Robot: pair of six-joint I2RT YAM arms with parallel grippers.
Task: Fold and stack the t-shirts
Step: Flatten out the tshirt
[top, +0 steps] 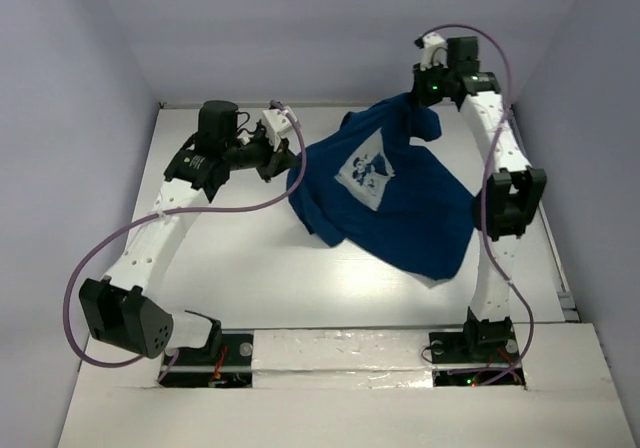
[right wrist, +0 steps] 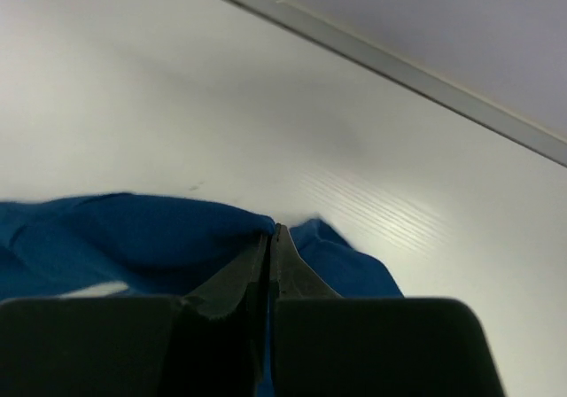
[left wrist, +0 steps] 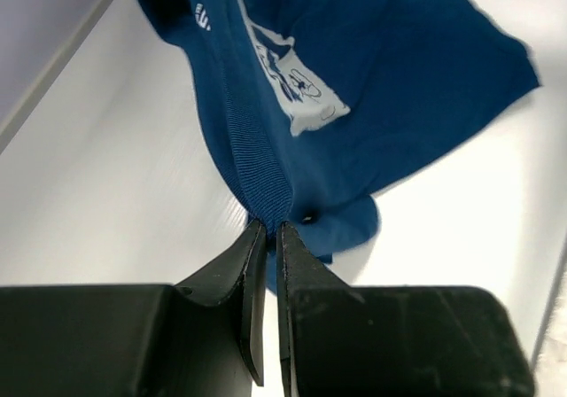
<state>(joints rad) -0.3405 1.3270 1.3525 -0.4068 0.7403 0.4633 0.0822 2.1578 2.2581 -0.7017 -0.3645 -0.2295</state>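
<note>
Bright even light; soft shadows; wrist foregrounds dark, blurred.

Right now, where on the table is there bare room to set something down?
Widest bare table: the near strip between the shirt and the arm bases. A smaller patch sits in the far left corner, behind the left gripper. Crowded: the right side, where the right gripper and its arm flank the shirt.
</note>
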